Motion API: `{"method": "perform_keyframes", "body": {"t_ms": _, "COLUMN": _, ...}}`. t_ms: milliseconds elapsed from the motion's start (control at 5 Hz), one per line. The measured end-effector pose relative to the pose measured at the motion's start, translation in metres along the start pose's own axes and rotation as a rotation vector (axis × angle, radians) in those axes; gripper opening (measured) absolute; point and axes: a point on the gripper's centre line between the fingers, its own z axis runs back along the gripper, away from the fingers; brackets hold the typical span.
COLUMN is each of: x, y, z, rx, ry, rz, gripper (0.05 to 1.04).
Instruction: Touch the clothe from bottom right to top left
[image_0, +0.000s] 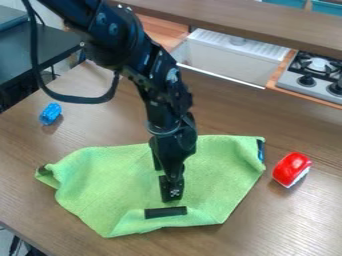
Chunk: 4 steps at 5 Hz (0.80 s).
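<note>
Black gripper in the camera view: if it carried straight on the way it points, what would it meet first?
Most likely the green cloth, near the black strip. Depth is unclear, so the gripper may already be touching the cloth.

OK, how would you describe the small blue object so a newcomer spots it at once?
Start with the brown table and the green cloth spread on it. Above the cloth's left part in the picture sits the small blue object. Its bright blue sets it apart from the red object with a white underside, right of the cloth.
</note>
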Motion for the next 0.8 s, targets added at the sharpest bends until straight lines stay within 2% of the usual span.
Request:
{"method": "perform_keyframes", "body": {"t_ms": 400, "x": -0.003, "y": 0.021, "z": -0.007, "rx": -0.014, "ry": 0.014, "rz": 0.045, "gripper": 0.999}}
{"method": "perform_keyframes", "body": {"t_ms": 800, "x": 0.012, "y": 0.050, "z": -0.011, "rx": -0.042, "ry": 0.009, "rz": 0.088, "gripper": 0.999}}
